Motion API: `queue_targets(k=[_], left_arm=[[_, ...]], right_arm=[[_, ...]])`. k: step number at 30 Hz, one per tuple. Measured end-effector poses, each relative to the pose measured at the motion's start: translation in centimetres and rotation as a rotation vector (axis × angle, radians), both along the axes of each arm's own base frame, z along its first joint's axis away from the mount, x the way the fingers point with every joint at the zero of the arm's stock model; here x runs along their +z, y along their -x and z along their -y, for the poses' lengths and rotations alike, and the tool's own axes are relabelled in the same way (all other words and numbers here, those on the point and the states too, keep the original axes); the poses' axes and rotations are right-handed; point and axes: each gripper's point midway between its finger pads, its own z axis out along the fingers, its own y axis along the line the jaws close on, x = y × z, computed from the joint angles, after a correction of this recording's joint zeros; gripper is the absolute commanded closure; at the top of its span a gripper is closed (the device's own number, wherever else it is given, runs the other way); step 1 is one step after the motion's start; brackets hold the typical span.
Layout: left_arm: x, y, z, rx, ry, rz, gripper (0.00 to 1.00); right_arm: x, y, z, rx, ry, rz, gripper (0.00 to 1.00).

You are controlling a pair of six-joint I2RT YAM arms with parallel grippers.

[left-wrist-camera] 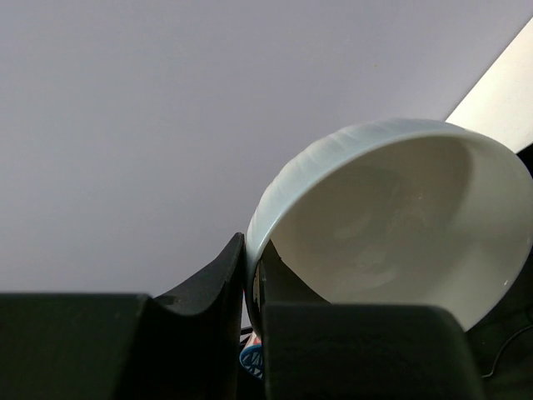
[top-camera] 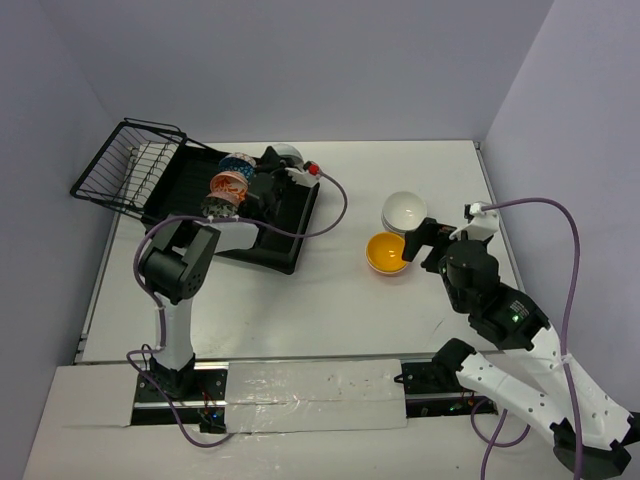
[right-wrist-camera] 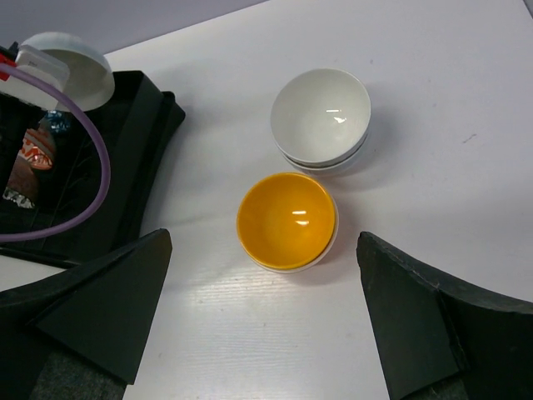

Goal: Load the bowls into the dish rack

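**A:** What is the left pincer [left-wrist-camera: 252,287] doing?

**B:** It is clamped on the rim of a plain white round bowl [left-wrist-camera: 391,217]. The bowl is held tilted above the far end of the large black ribbed dish rack [top-camera: 283,250]. I judge it is not yet set down.

**A:** What is inside the rack?

**B:** Three bowls stand on edge in a row, just left of the held one: a blue-patterned bowl [top-camera: 238,163], an orange-patterned bowl [top-camera: 229,186] and a grey-patterned bowl [top-camera: 214,206].

**A:** And the right pincer [right-wrist-camera: 263,237]?

**B:** Its fingers are apart. It hovers over a glossy yellow-orange bowl [right-wrist-camera: 287,221] on the white desk [right-wrist-camera: 466,167] and touches nothing. Just beyond that, a second white bowl [right-wrist-camera: 321,112] sits nested in another.

**A:** How far along is the task?

**B:** Roughly half, I'd say. The bowls on the desk are left to load.
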Motion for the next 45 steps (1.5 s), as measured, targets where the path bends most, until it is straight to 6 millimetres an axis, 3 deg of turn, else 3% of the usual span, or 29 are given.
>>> queue_targets(k=[31, 45], left_arm=[[-2.5, 0.4, -0.5, -0.064, -0.052, 0.080, 1.00], [-2.7, 0.4, -0.3, -0.070, -0.067, 0.115, 1.00]], right_arm=[[-1.5, -0.5, -1.1, 0.041, 0.046, -0.061, 0.00], [-1.5, -0.4, -1.3, 0.061, 0.048, -0.065, 0.00]])
